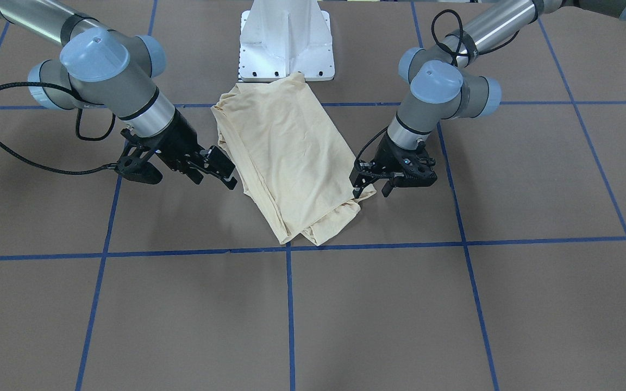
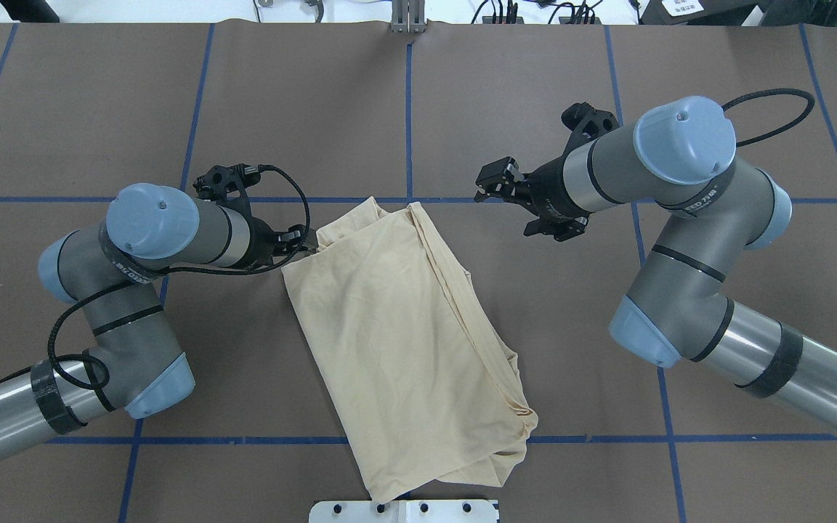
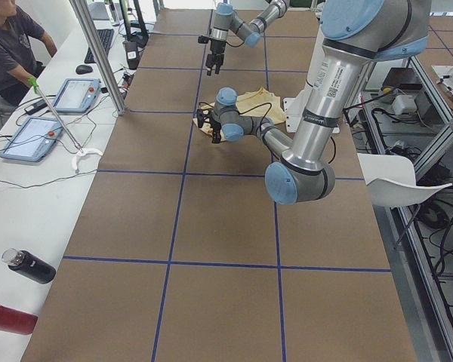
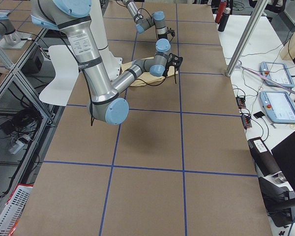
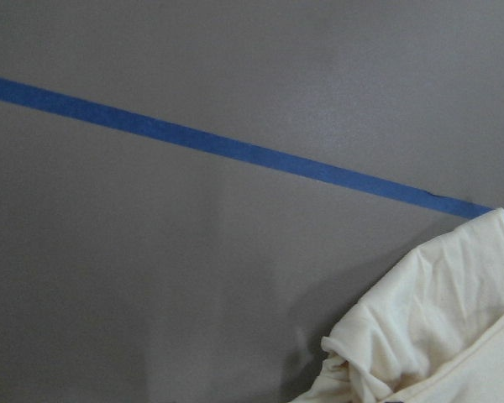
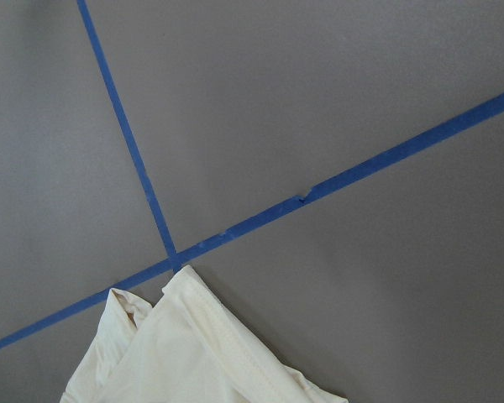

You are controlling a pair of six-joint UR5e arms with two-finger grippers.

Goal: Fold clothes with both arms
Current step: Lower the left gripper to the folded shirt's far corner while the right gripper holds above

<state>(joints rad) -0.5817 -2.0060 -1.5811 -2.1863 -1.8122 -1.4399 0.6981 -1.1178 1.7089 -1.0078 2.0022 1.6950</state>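
The cream-yellow shirt [image 1: 286,157] lies folded into a long slanted rectangle on the brown table, print hidden; it also shows in the overhead view [image 2: 397,327]. My left gripper [image 1: 370,190] sits low at the shirt's far corner, its fingers apart with the corner's edge between them; in the overhead view it [image 2: 308,243] touches that corner. The left wrist view shows the bunched corner [image 5: 437,327]. My right gripper [image 1: 218,169] is open and empty, raised beside the shirt's other long edge, apart from it [image 2: 492,187]. The right wrist view shows a shirt corner [image 6: 185,353] below.
The white pedestal base [image 1: 286,43] stands at the shirt's near end. Blue tape lines [image 1: 289,304] cross the brown table. In the left side view an operator [image 3: 7,45] sits at a side bench with tablets, and two bottles [image 3: 26,265] lie there.
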